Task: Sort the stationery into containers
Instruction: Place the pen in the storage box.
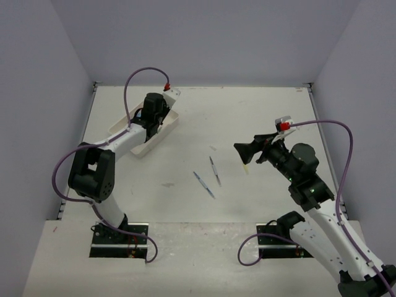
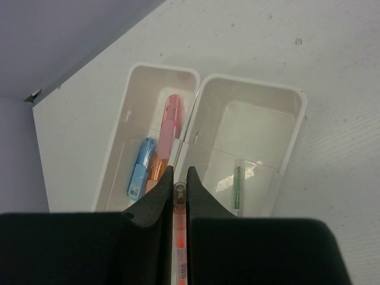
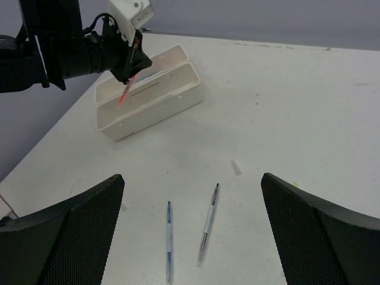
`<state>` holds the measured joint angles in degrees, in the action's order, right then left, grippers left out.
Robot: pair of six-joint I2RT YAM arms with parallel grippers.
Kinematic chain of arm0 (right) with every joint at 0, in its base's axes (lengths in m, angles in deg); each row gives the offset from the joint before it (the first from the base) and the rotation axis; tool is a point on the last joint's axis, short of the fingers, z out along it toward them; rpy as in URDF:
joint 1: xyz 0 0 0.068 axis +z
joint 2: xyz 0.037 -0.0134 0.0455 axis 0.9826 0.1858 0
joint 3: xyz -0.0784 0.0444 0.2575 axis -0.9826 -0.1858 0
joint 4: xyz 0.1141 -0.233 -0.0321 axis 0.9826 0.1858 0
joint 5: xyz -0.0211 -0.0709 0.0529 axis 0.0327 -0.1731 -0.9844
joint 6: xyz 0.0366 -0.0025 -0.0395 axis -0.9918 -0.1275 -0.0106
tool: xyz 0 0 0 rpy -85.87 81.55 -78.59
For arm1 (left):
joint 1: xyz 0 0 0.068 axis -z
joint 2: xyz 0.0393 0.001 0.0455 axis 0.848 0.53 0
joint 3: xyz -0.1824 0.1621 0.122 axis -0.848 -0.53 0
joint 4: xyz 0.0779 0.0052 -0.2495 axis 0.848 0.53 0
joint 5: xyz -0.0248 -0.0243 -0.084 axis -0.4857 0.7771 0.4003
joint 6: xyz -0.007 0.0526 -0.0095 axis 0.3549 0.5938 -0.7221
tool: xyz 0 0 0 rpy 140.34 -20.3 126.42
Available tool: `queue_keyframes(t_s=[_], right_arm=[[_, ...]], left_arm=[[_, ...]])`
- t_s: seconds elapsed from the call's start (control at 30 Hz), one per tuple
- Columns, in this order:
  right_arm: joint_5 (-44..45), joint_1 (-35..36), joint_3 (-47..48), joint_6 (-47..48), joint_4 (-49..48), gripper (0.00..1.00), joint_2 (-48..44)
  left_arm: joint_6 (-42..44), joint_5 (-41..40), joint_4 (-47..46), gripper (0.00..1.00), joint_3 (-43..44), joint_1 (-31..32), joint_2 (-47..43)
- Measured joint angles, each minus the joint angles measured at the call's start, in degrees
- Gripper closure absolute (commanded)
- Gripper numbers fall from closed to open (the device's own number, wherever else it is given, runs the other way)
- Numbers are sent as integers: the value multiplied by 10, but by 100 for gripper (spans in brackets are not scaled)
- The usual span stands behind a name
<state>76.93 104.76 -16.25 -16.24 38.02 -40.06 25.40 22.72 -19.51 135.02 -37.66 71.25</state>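
My left gripper (image 2: 179, 178) is shut on a thin orange pen (image 2: 180, 231) and hangs over the wall between two white trays. The left tray (image 2: 116, 160) holds a pink marker (image 2: 171, 119), a blue marker (image 2: 141, 167) and an orange marker (image 2: 155, 169). In the right tray (image 2: 288, 142) lies a thin green pen (image 2: 238, 187). From the right wrist view the orange pen (image 3: 126, 92) points down at the trays (image 3: 160, 107). Two blue-grey pens (image 3: 169, 237) (image 3: 208, 222) lie on the table below my right gripper (image 3: 191, 178), which is open and holds nothing.
A small clear scrap (image 3: 236, 167) lies on the table beyond the pens. In the top view a yellow speck (image 1: 246, 168) sits near my right gripper (image 1: 247, 151). The trays (image 1: 168, 127) stand at the back left, close to the side wall.
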Motion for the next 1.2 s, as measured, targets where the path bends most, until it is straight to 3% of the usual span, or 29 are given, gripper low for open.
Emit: queue_keyframes(t_s=[1.2], right_arm=[[12, 0, -1, 1, 0, 1, 23]], left_arm=[[0, 30, -18, 100, -6, 8, 0]])
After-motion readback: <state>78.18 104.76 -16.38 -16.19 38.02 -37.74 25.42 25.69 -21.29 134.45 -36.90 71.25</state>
